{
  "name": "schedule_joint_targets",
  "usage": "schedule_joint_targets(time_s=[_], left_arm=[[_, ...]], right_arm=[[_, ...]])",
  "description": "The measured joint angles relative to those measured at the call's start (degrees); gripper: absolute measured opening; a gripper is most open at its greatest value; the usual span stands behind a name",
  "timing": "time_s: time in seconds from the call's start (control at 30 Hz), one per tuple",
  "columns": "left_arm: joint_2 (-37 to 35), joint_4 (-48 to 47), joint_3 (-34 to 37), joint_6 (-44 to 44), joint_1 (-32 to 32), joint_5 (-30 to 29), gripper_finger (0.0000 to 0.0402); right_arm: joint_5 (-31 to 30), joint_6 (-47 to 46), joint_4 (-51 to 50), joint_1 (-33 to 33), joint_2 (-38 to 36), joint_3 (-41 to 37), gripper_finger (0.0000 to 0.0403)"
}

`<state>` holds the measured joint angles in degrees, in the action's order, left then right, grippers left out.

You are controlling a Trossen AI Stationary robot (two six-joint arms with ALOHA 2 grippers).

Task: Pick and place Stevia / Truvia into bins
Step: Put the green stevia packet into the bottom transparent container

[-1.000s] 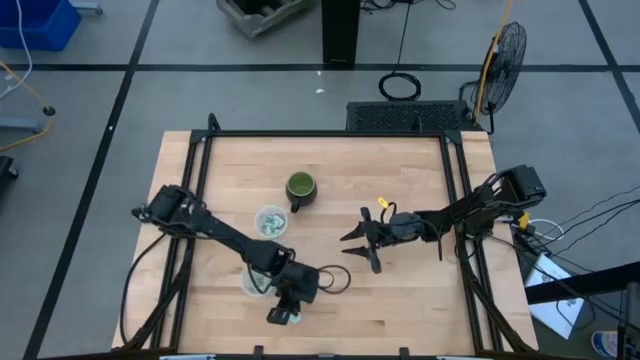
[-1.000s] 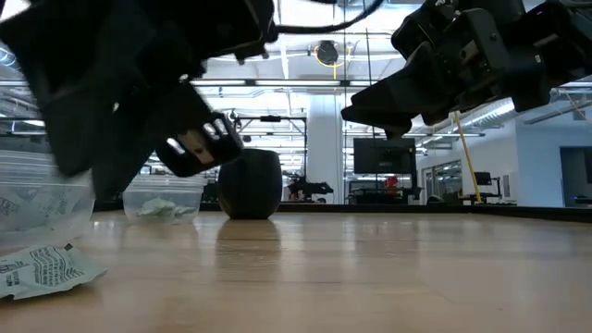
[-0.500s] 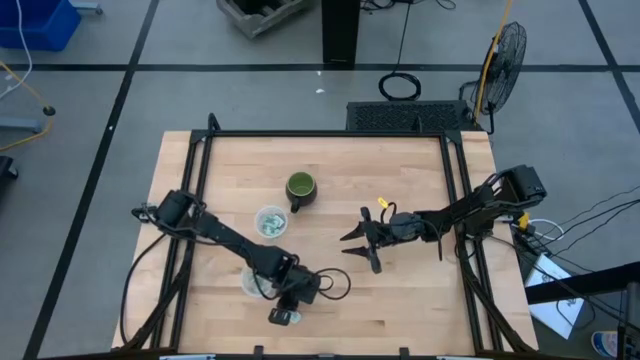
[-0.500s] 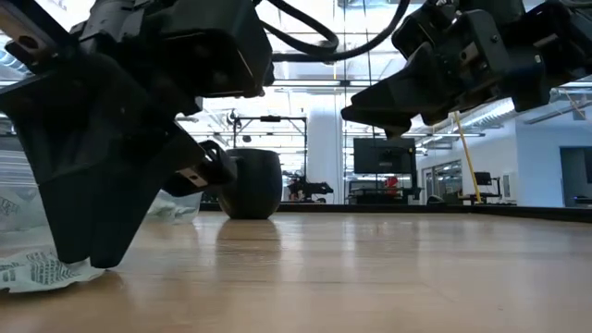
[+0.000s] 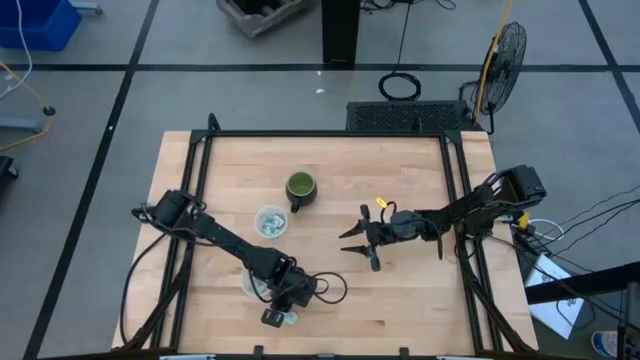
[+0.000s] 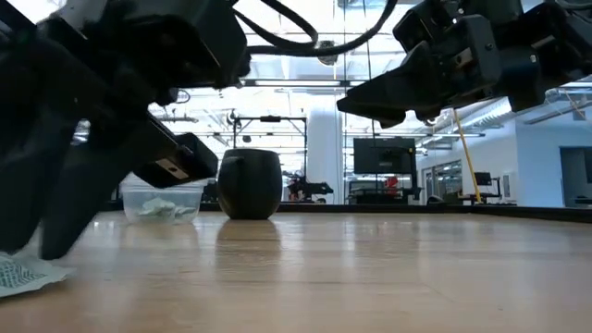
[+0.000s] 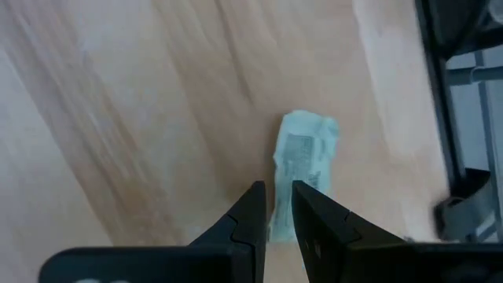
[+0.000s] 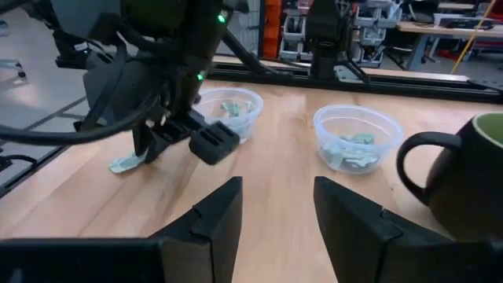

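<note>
One pale green and white Stevia packet lies flat on the wood by the table's near edge, also seen in the low view and the right wrist view. My left gripper stands over it, fingers pointing down and nearly together around the packet's edge. One clear bin with several packets stands near the table's middle. The other bin is half hidden under my left arm. My right gripper hangs open above the table, right of centre. My left gripper has the packet's one long edge between its two fingers, coming from above and pointing down. Only a narrow strip shows in the gap. The rest of the packet lies flat on the table beyond the fingertips.
A dark green mug stands just beyond the filled bin, seen as a dark round shape in the low view. Black frame rails run along the table's sides. Bare wood lies between the two arms.
My left gripper has come down onto the packet by the near edge and shifted a little toward the table's left. The packet has stayed flat on the wood. My right arm has kept still.
</note>
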<state>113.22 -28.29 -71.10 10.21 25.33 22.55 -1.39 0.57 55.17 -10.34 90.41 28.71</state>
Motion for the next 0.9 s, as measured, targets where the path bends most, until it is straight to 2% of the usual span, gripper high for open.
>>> schedule_joint_targets(time_s=[0.23, 0.6, 0.8, 0.9], left_arm=[[-3.3, -0.9, 0.0, 0.6, 0.3, -1.2, 0.0067], [-1.8, 0.2, 0.7, 0.7, 2.6, -2.3, 0.0067], [-1.3, -0.1, 0.6, 1.9, 2.9, -9.8, 0.0067], [-1.4, 0.2, 0.5, 2.4, 2.6, -11.5, 0.0067]], right_arm=[[0.0, 0.1, -0.7, 1.6, 0.0, 0.0, 0.0151], [0.0, 0.1, -0.6, 1.8, 0.0, 0.0, 0.0151], [0.1, 0.1, 0.0, 1.8, 0.0, 0.0, 0.0151], [0.0, 0.1, 0.2, 1.8, 0.0, 0.0, 0.0151]])
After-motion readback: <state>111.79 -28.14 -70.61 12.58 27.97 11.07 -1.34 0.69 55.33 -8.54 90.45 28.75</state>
